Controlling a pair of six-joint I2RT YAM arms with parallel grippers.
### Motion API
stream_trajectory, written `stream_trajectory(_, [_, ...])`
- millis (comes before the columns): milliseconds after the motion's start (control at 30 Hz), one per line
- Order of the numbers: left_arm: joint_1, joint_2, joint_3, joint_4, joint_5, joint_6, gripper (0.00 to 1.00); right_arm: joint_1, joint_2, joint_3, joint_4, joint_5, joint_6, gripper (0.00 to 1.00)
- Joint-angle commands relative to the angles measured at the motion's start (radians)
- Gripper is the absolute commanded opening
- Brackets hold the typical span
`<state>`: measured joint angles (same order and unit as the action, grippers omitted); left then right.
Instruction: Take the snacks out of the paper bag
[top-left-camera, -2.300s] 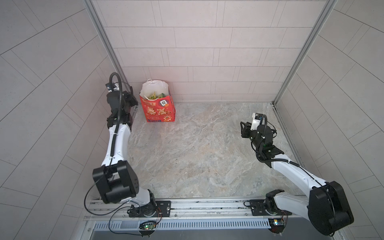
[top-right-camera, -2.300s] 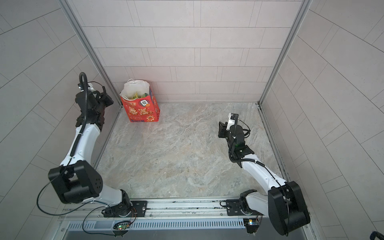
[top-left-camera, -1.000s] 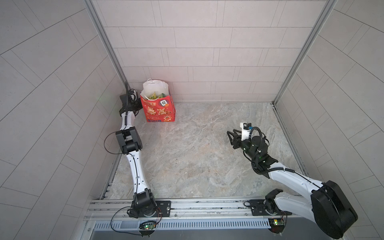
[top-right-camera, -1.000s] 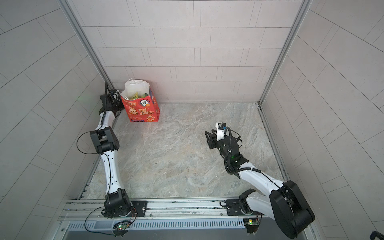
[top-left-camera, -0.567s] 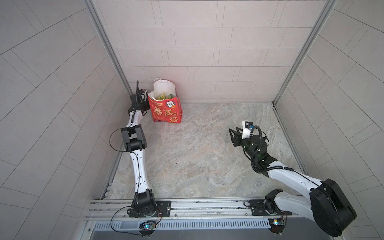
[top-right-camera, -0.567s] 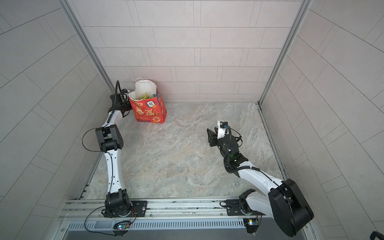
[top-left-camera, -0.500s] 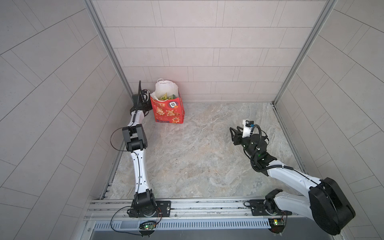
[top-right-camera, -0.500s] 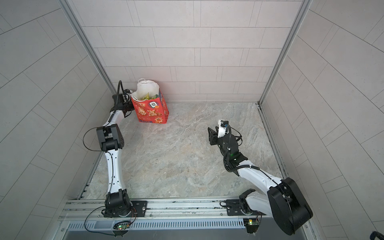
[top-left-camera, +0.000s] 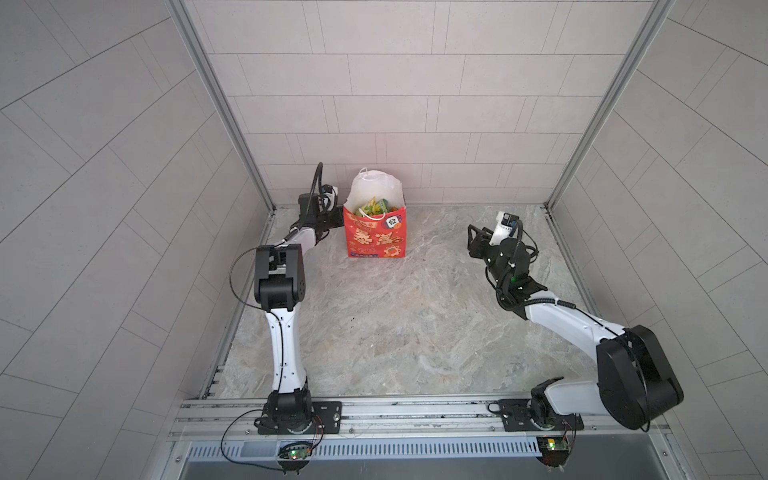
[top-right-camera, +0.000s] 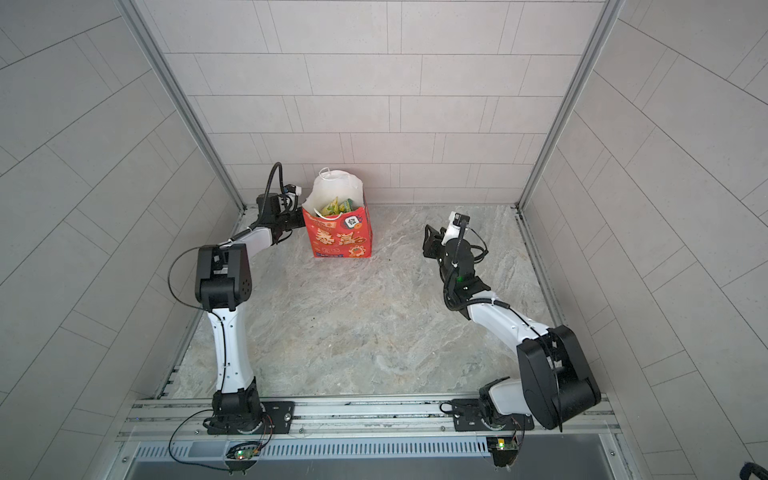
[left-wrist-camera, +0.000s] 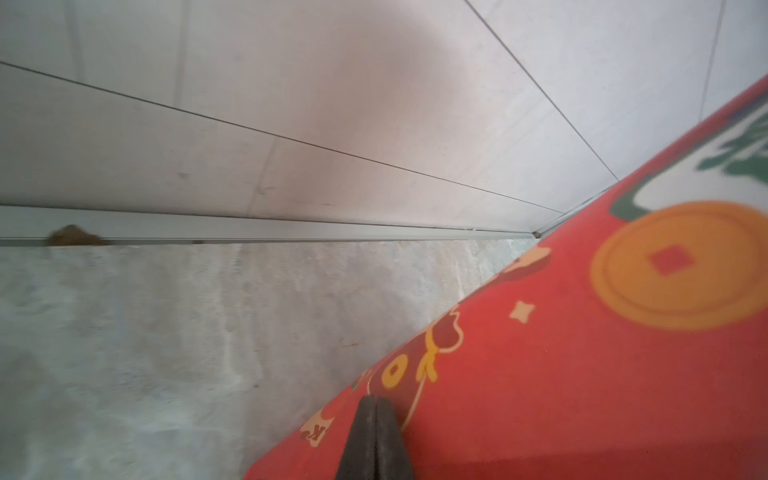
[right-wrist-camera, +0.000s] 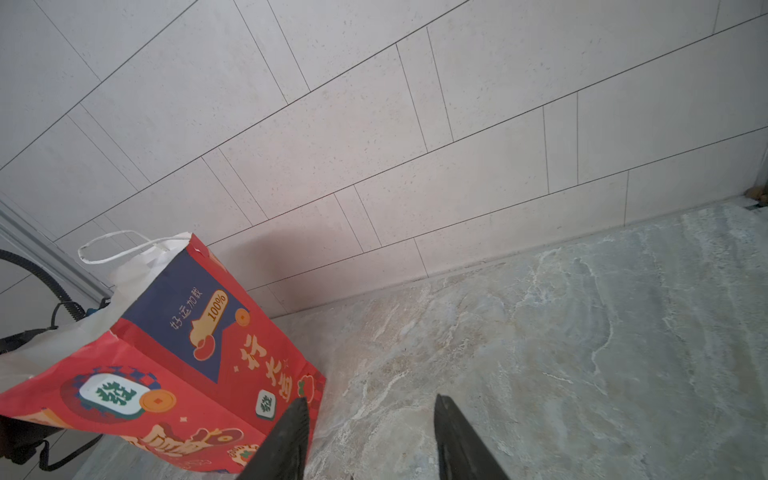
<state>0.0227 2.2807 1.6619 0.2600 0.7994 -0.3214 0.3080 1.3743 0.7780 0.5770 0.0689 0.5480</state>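
Note:
The red paper bag (top-left-camera: 376, 240) (top-right-camera: 338, 239) stands upright near the back wall, left of the middle, with its white mouth open. Yellow and green snacks (top-left-camera: 374, 206) (top-right-camera: 334, 206) lie inside it. My left gripper (top-left-camera: 332, 221) (top-right-camera: 298, 222) is shut, with nothing between its fingers. In the left wrist view its tips (left-wrist-camera: 376, 405) rest against the paper bag's (left-wrist-camera: 582, 353) printed left side. My right gripper (top-left-camera: 473, 237) (top-right-camera: 429, 240) (right-wrist-camera: 370, 401) hovers open over the floor, well to the right of the paper bag (right-wrist-camera: 166, 374) and pointing towards it.
Tiled walls close in the back and both sides, with aluminium posts (top-left-camera: 224, 108) (top-left-camera: 598, 108) in the corners. A small brown clump (right-wrist-camera: 758, 193) (left-wrist-camera: 72, 236) lies at the foot of the back wall. Marble floor (top-left-camera: 395, 324) stretches between the two arms.
The left arm has come down and its shut gripper has pushed the paper bag right, away from the left corner. The right gripper lowered, turned towards the bag, then moved towards the back wall.

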Motion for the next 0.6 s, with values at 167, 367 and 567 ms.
stream_trajectory(167, [-0.116, -0.142, -0.269, 0.269, 0.006, -0.08, 0.0, -0.071, 0.038, 0.075, -0.027, -0.098, 0.047, 0.5])
stream_trajectory(367, [-0.211, -0.224, -0.41, 0.344, -0.036, -0.074, 0.0, -0.125, 0.062, 0.137, -0.1, -0.238, 0.018, 0.51])
stream_trajectory(567, [-0.196, -0.279, -0.406, 0.269, -0.077, -0.039, 0.0, -0.127, 0.097, 0.18, -0.164, -0.315, -0.025, 0.51])
